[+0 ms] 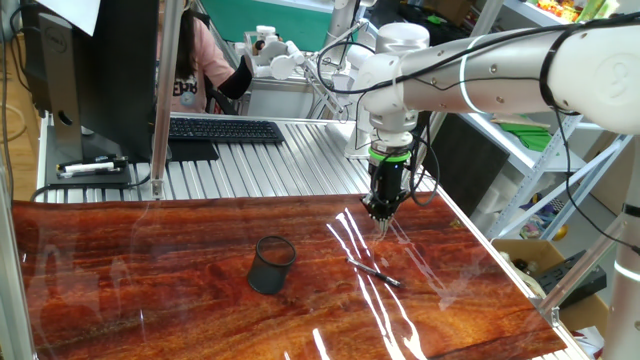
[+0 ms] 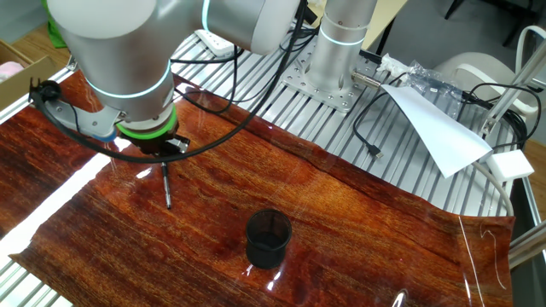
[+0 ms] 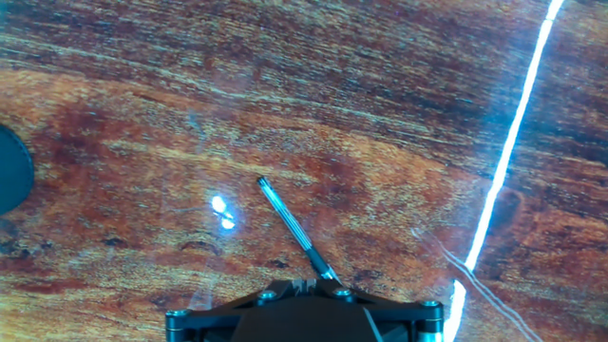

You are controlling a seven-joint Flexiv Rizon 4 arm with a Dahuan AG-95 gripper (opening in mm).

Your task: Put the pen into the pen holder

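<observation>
The pen [image 1: 375,272] is thin and black and lies flat on the wooden tabletop, right of the pen holder [image 1: 272,263], a black mesh cup standing upright. My gripper [image 1: 381,218] hangs above the table just behind the pen, with its fingers together and nothing between them. In the other fixed view the pen [image 2: 166,188] lies just below my gripper [image 2: 160,153], and the pen holder [image 2: 269,239] stands to the right. In the hand view the pen [image 3: 290,223] runs diagonally up from my gripper [image 3: 305,284], and the pen holder [image 3: 9,171] shows at the left edge.
A keyboard [image 1: 225,130] and a monitor base lie on the metal slats behind the wooden surface. A white paper sheet [image 2: 439,128] and cables lie near the arm's base [image 2: 328,81]. A bright light streak [image 3: 503,161] reflects on the tabletop.
</observation>
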